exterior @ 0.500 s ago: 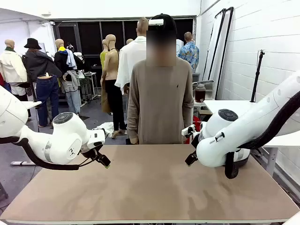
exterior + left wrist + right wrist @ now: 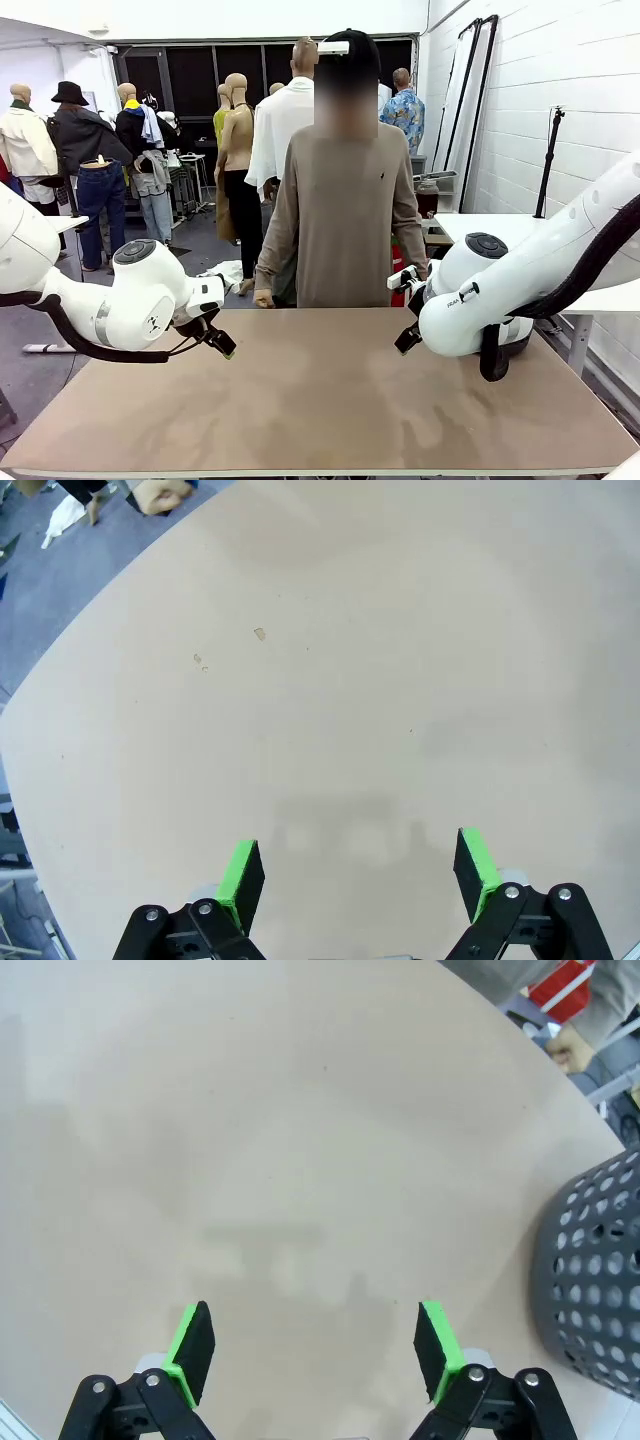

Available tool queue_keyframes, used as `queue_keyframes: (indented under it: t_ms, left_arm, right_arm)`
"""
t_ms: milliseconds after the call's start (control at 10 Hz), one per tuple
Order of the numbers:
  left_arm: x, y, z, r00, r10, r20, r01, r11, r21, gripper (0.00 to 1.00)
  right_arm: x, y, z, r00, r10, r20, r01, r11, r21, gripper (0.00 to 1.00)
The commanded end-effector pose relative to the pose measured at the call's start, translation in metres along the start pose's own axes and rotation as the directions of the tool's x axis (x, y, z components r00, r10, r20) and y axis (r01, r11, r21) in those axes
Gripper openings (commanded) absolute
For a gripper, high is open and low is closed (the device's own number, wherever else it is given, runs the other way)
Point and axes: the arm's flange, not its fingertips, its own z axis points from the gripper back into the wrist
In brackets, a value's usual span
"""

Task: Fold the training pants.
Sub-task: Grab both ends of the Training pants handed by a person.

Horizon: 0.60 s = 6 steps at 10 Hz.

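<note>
Training pants: not on the table (image 2: pixel 320 400), and I cannot tell where they lie. Nearest me, the left gripper (image 2: pixel 357 868) and the right gripper (image 2: pixel 311 1348) both hang over that table, green pads (image 2: pixel 242 875) spread wide with nothing between them. Neither of the 2 has moved against the picture from 0.5 s back.

At the far edge there is 1 change: the person (image 2: pixel 345 220) has turned partly and swung an arm out, so a hand (image 2: pixel 263 298) now sits by the edge on my left side. I judge folding not begun (the garment has yet to be delivered), so both arms should wait.

Hidden or unclear:
- The person's other hand in the front view is lost behind the right arm.
- Whatever lies below the far edge is out of sight.
- The grey perforated basket (image 2: pixel 600 1280) is cut off at the frame, and its contents are unreadable.
</note>
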Motion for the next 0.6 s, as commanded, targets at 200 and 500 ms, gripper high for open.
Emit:
queue_keyframes:
  t_ms: [200,500]
  left_arm:
    - [-0.0001,0.0006,0.0,1.0,0.001,0.0,-0.001,1.0,0.0,1.0]
    - [-0.0001,0.0006,0.0,1.0,0.001,0.0,-0.001,1.0,0.0,1.0]
  right_arm:
    - [0.0,-0.0001,0.0,1.0,-0.001,0.0,0.001,1.0,0.0,1.0]
    - [0.0,-0.0001,0.0,1.0,-0.001,0.0,0.001,1.0,0.0,1.0]
